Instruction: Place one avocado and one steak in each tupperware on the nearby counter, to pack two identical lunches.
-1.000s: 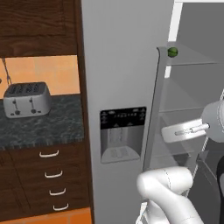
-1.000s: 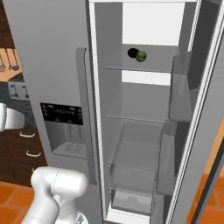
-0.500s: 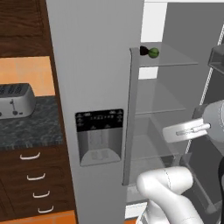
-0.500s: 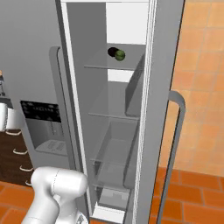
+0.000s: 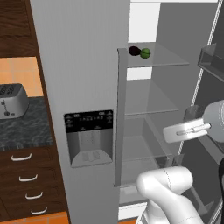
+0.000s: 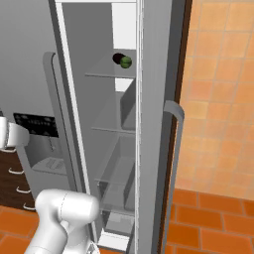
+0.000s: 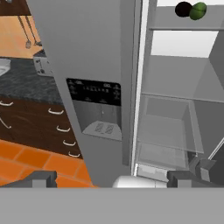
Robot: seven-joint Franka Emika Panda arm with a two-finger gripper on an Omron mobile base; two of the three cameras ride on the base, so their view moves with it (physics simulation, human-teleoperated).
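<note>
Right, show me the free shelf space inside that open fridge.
The middle shelf and the lower shelf lie bare. The top shelf is free toward its right; a dark round item and a green one sit close together at its left rear.

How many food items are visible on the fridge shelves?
2, side by side on the top glass shelf: a green avocado and a dark item touching its left side. The lower shelves look bare, though the door may hide parts.

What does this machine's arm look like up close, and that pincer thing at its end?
The arm is smooth, glossy white, built of thick rounded tube sections with bulging elbows. No cables or markings show. The pincer ends in two small, dark grey, blocky fingertips.
</note>
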